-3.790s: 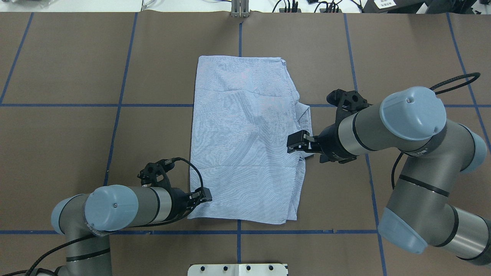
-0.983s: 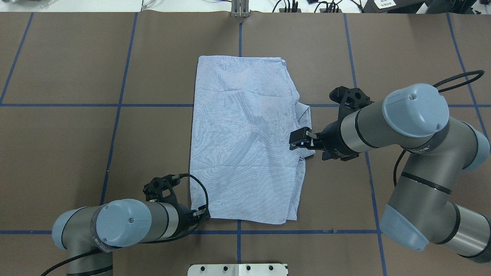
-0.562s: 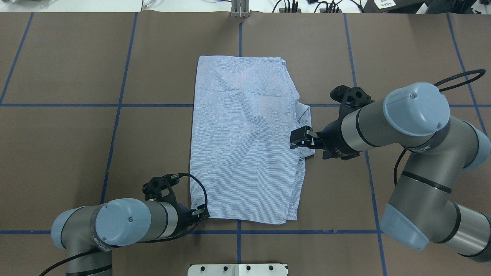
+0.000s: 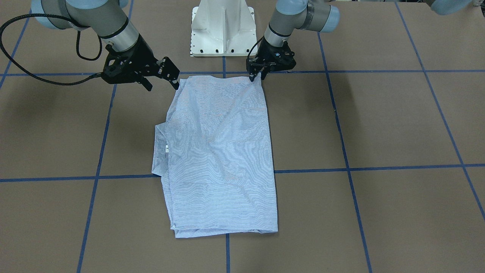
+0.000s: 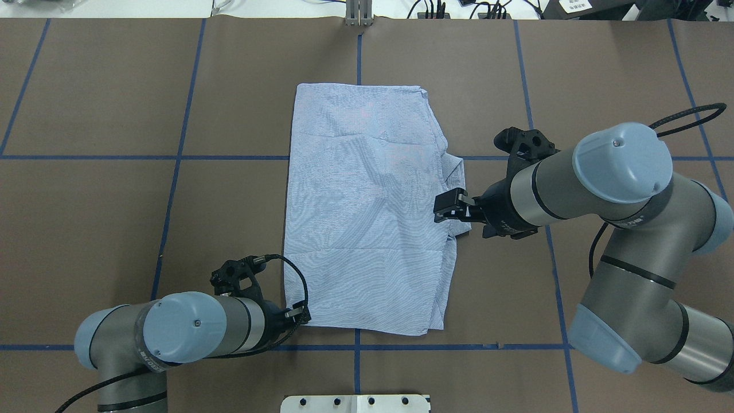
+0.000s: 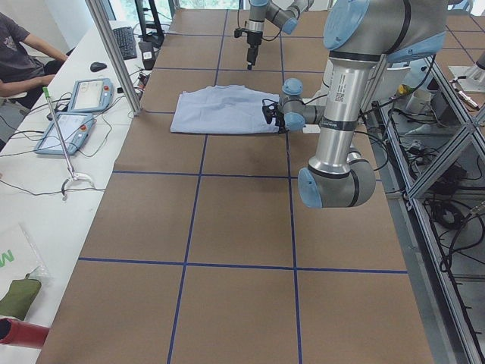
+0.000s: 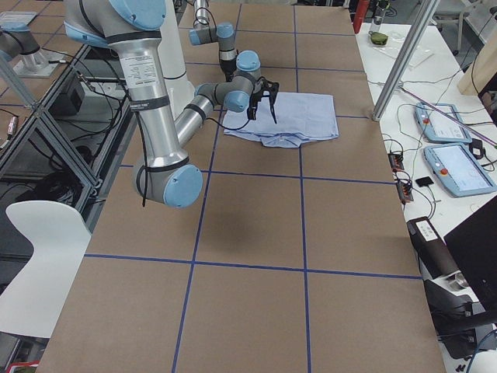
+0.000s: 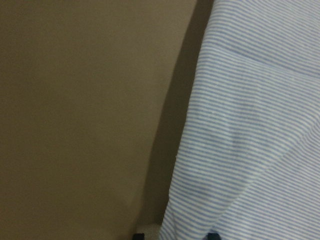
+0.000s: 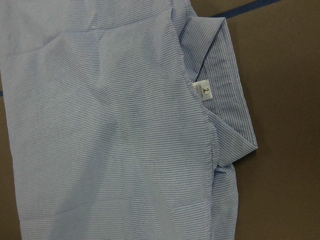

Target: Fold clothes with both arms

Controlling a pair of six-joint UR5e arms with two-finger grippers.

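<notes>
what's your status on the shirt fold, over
Left pincer open, straddling the shirt at its near corner. Right pincer open, above the collar-side edge. Shirt flat, folded to a rectangle. Nothing in the way.

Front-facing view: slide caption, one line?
Left gripper straddles a corner of the striped shirt; right gripper hangs open over its collar-side edge.

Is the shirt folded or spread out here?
Folded. The shirt lies as a narrow rectangle with no sleeves showing. Layered edges show along one long side, where the collar sticks out.
</notes>
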